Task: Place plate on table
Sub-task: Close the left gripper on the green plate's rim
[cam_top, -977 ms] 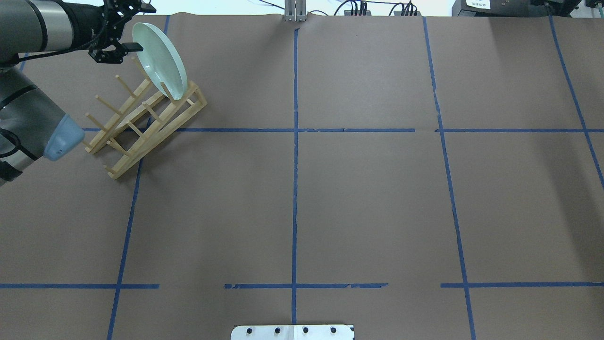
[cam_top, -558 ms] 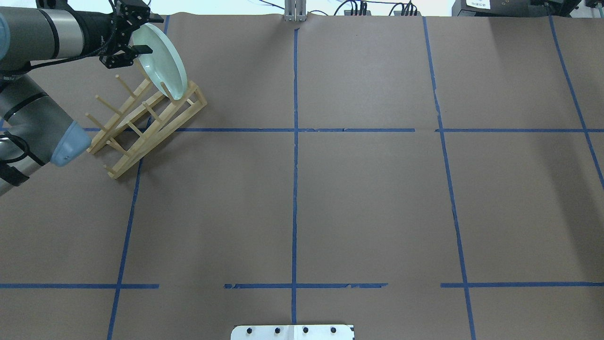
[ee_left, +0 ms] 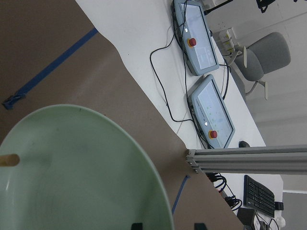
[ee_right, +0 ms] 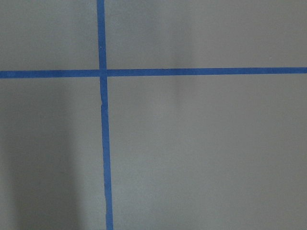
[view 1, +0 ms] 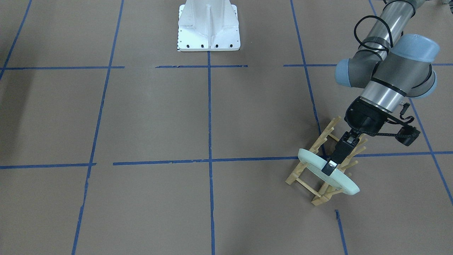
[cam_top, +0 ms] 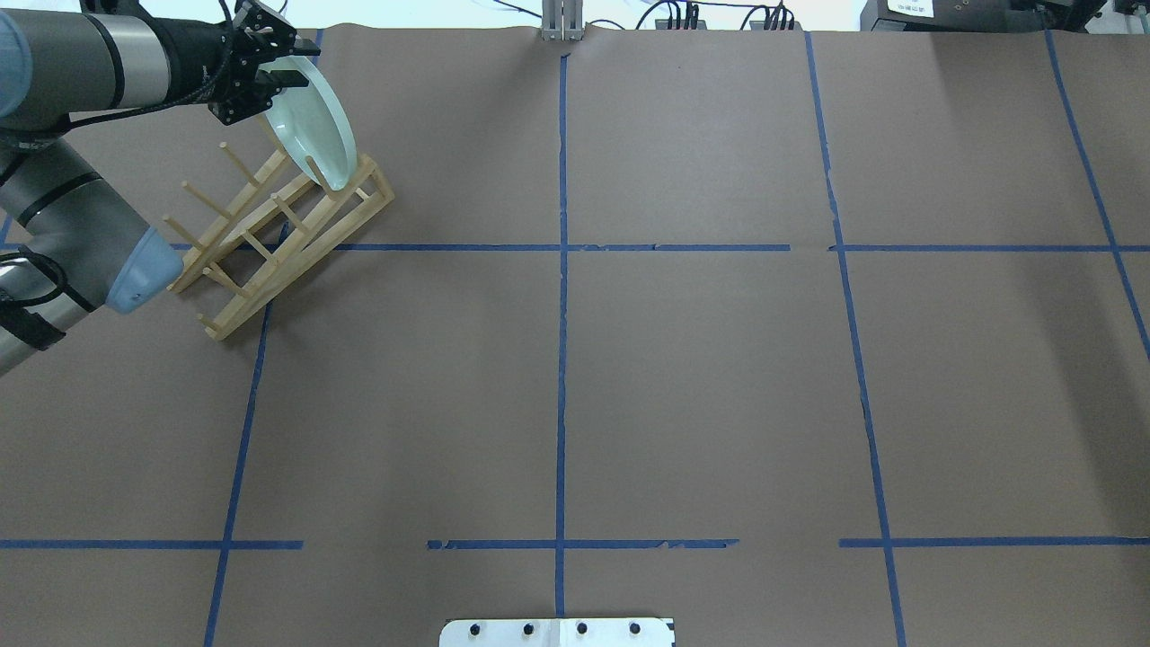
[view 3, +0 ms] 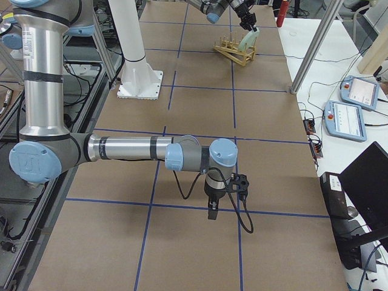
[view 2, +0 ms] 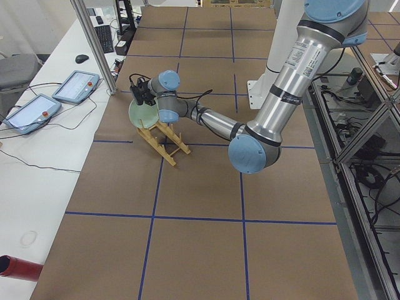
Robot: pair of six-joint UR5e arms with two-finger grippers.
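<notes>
The pale mint-green plate (cam_top: 316, 126) stands on edge between the pegs at the far end of a wooden rack (cam_top: 269, 229), at the far left of the table (cam_top: 701, 377). It also shows in the front view (view 1: 311, 163) and fills the lower left of the left wrist view (ee_left: 72, 167). My left gripper (cam_top: 289, 79) is at the plate's top rim, closing. One finger stands on each side of the rim in the left wrist view (ee_left: 168, 225). My right gripper (view 3: 210, 213) hangs low over bare table, far from the plate. I cannot tell if it is open or shut.
The white robot base (view 1: 208, 24) stands at the near table edge. An aluminium post (ee_left: 249, 158) rises at the far edge just past the plate. Two teach pendants (ee_left: 199, 36) lie on the white bench beyond. Blue tape lines (ee_right: 103, 143) cross under the right wrist.
My left gripper has moved to the right, from beside the plate's back onto its top rim. The plate and rack have not moved.
</notes>
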